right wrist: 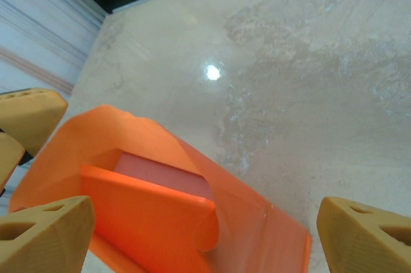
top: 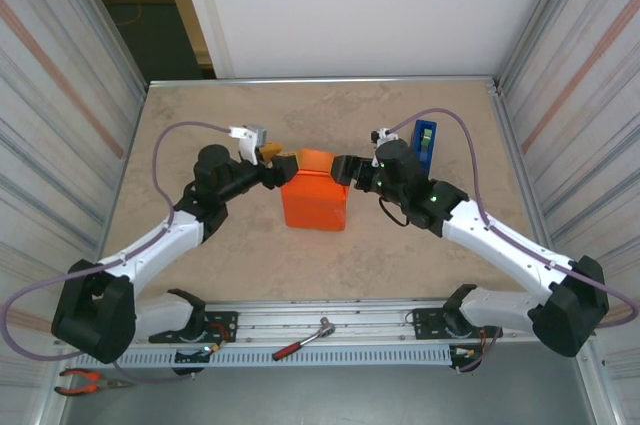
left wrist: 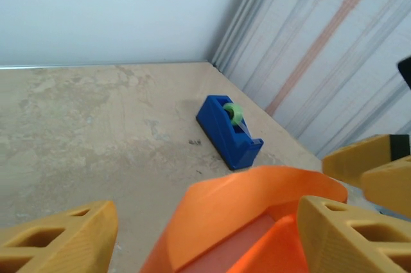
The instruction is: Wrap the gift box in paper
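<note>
The orange paper point(top: 315, 200) lies mid-table, folded loosely over the gift box, its flaps standing up. The pale pink gift box point(right wrist: 164, 173) shows inside the fold, also in the left wrist view point(left wrist: 234, 250). My left gripper point(top: 280, 158) is at the paper's far left corner, open, with the paper point(left wrist: 244, 205) between its spread fingers point(left wrist: 64, 237) and nothing pinched. My right gripper point(top: 346, 167) is at the far right corner, open wide over the paper point(right wrist: 148, 221). The two grippers face each other across the fold.
A blue tape dispenser point(top: 425, 143) stands just behind the right gripper, near the right wall. Pliers point(top: 85, 381) and a red-handled tool point(top: 305, 338) lie by the front rail. Corrugated walls close both sides; bare tabletop lies beyond the paper.
</note>
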